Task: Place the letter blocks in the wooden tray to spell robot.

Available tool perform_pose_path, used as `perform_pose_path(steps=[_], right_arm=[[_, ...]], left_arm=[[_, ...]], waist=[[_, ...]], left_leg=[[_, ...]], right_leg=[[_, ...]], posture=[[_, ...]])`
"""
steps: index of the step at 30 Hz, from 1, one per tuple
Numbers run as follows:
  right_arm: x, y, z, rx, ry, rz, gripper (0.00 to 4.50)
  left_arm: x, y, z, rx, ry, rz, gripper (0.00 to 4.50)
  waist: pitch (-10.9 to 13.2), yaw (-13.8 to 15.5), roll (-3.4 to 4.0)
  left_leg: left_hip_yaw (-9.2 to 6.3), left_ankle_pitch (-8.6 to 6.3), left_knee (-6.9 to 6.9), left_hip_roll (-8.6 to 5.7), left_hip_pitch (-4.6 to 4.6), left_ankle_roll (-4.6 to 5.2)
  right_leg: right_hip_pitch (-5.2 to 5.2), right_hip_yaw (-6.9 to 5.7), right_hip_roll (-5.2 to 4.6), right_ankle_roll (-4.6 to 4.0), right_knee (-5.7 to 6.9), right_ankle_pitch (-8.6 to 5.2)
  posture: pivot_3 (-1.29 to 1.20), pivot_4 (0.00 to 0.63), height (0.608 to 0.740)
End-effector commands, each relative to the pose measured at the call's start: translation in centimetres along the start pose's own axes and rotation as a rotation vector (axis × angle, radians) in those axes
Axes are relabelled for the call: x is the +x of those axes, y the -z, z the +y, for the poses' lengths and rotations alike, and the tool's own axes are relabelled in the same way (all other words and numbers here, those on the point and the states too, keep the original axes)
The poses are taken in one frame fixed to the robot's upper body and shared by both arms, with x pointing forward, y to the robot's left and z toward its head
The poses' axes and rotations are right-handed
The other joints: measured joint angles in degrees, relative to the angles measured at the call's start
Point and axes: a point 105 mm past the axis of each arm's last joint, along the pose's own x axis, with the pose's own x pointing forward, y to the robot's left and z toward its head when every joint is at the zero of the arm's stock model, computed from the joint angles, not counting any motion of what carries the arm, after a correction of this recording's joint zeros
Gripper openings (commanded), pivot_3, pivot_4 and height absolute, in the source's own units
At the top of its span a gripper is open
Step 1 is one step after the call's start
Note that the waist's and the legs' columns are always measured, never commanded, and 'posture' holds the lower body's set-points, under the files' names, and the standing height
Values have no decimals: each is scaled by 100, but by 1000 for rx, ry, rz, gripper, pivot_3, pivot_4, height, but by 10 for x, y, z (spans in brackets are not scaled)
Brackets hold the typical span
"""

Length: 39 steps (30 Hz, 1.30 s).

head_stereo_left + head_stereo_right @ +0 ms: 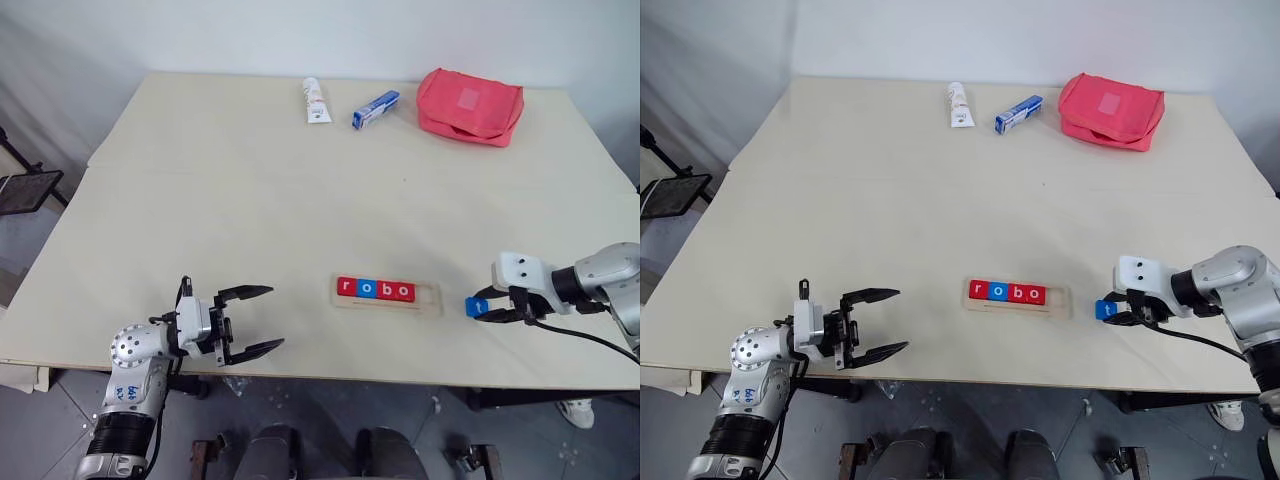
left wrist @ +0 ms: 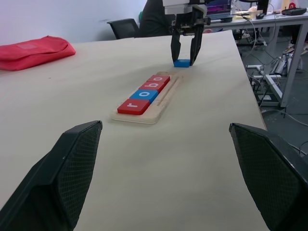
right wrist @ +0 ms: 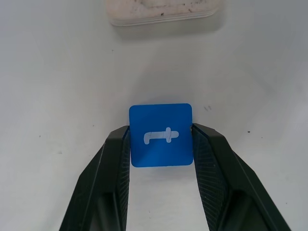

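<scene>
Pale wood shows at the right end of the wooden tray (image 1: 428, 296), where we see one free slot beside the four letter blocks (image 1: 375, 289) spelling "robo". Our right gripper (image 3: 161, 137) is clamped on the blue t block (image 3: 160, 135), which sits on the table (image 1: 250, 200) just right of the tray. Our left gripper (image 1: 255, 320) hangs spread wide over the near edge, well apart from the tray.

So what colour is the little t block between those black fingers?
Blue, with a white letter: the t block shows best in the right wrist view.
</scene>
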Motion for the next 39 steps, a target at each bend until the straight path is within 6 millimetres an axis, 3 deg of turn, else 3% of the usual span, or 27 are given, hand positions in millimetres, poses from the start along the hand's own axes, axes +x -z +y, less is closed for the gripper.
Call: perform_pose_path(steps=[1, 4, 10, 29, 30, 36, 37, 39], right_arm=[[-9, -25, -11, -2, 61, -76, 1455], [-10, -58, -15, 10, 77, -160, 1455], [4, -73, -6, 54, 32, -152, 1455], [19, -70, 0, 35, -27, -120, 1455], [19, -70, 0, 36, -26, -121, 2227], [22, -65, -4, 31, -6, -96, 4252], [22, -67, -4, 32, -4, -104, 4461], [20, -72, -4, 30, -3, -121, 4461]], left_arm=[[0, -4, 5, 20, 0, -7, 4500], [1, -3, 7, 22, 8, -9, 4500], [8, -2, 10, 25, 17, -22, 4500], [9, -1, 9, 27, 8, -26, 4500], [9, -1, 9, 28, 8, -26, 4500], [10, -1, 10, 31, 7, -26, 4500], [10, -1, 10, 31, 7, -27, 4500], [10, -1, 11, 31, 6, -27, 4500]], waist=[[0, -5, 0], [1, -17, 3], [1, 75, 2], [1, 89, 2], [1, 89, 2], [1, 83, 2], [1, 83, 2], [1, 83, 2]], left_leg=[[0, 0, 0, 0, 0, 0], [5, 0, -2, 2, -1, -1], [-15, -1, -1, -4, -4, 1], [-10, -1, -1, -8, -10, 2], [-10, -1, -1, -8, -10, 2], [-9, -1, -1, -8, -10, 2], [-9, -1, -1, -8, -10, 2], [-10, -1, -1, -8, -10, 2]], right_leg=[[-1, 0, 0, 0, 0, 0], [-8, 1, 1, 0, 2, 0], [-6, 6, -4, 0, 9, 1], [-11, -13, -6, 1, 9, 1], [-11, -13, -6, 1, 9, 1], [-12, -14, -6, 1, 9, 1], [-11, -14, -6, 1, 9, 1], [-11, -15, -6, 1, 9, 1]], posture=[[0, 150, 740], [0, 150, 740], [0, 150, 740], [0, 150, 740], [0, 150, 740], [0, 150, 740], [0, 150, 740], [0, 150, 740]])
